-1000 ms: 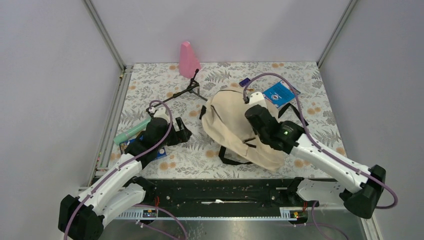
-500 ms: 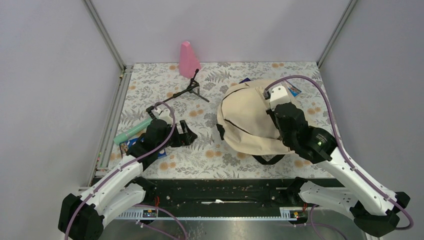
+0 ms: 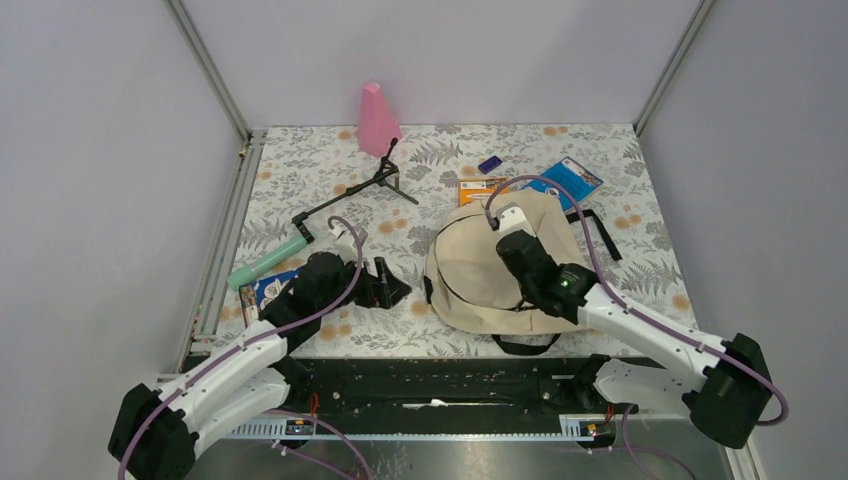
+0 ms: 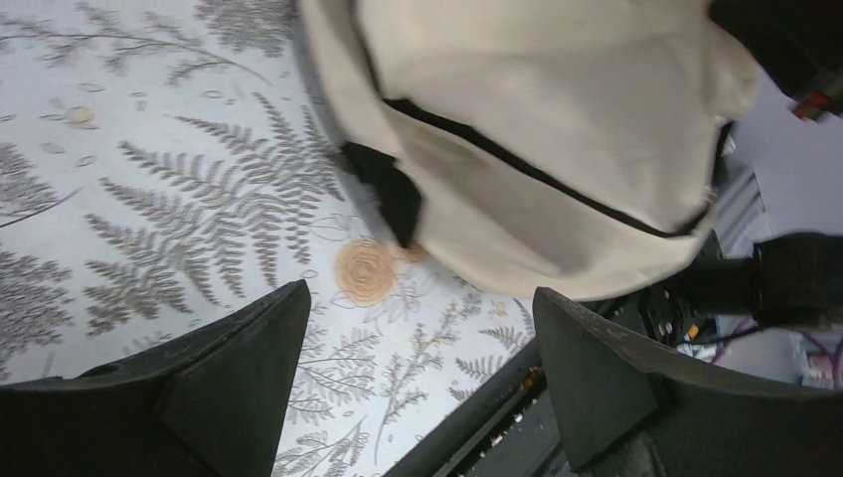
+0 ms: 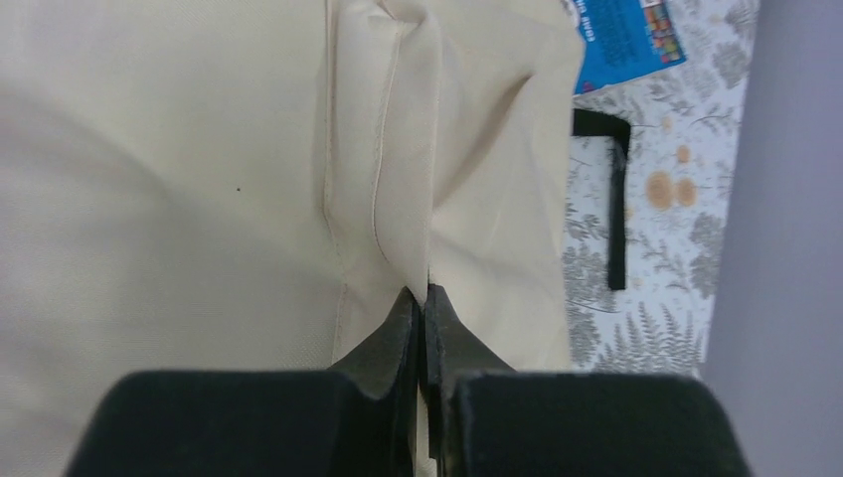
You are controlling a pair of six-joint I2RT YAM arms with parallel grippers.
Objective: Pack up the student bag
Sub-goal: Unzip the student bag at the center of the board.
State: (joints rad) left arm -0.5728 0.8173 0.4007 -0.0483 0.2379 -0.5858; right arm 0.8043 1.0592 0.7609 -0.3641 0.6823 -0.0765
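Observation:
The student bag, cream with black trim, lies slumped on the fern-print table right of centre. My right gripper sits on top of it, shut on a pinched fold of its cream fabric; the closed tips show in the right wrist view. My left gripper is open and empty, low over the table just left of the bag. In the left wrist view the bag and a black strap tab lie ahead of the spread fingers.
A pink cone-shaped object and a black folding stand are at the back left. A green tube and a blue pack lie by my left arm. An orange card, small purple item, blue booklet and black strap lie behind the bag.
My right gripper swung the bag right and far, then back left and nearer, uncovering the orange card and blue booklet. My left gripper has moved right, toward the bag.

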